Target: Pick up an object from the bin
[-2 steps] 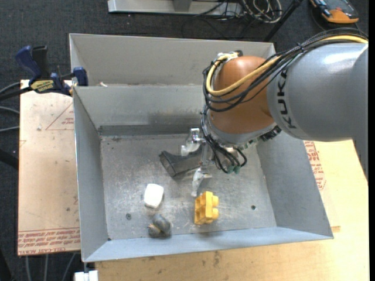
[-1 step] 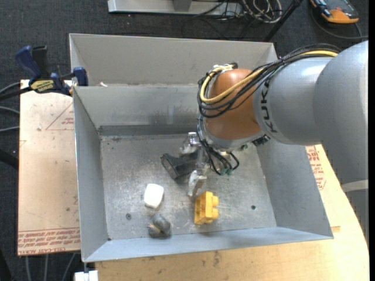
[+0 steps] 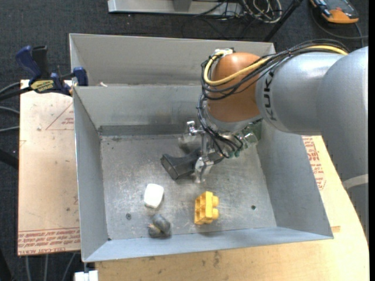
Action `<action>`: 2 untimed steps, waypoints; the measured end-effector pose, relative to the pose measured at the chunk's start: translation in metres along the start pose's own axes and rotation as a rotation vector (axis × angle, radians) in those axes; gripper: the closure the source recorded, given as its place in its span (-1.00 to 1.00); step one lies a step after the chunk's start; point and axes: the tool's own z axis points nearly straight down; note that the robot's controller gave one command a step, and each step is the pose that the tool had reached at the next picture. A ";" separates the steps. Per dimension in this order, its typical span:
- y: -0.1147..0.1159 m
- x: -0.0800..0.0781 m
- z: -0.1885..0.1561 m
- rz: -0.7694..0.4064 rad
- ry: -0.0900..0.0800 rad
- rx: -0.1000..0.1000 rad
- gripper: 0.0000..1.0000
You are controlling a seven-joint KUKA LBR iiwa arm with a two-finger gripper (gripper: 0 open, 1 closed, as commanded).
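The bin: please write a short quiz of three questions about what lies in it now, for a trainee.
1. True or false: in the camera view, the yellow block lies to the right of the white block.
2. Which thing is nearest to the gripper? A the white block; B the black angular piece; C the yellow block.
3. How many loose things lie on the floor of the bin?

Key
1. True.
2. B.
3. Four: the black angular piece, the white block, the yellow block and a grey lump near the front wall.

Gripper (image 3: pixel 201 166) beside black block (image 3: pixel 177 166)
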 end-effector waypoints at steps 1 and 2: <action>-0.002 0.005 -0.001 0.172 -0.020 0.003 -1.00; -0.001 -0.002 -0.003 0.002 0.003 0.004 1.00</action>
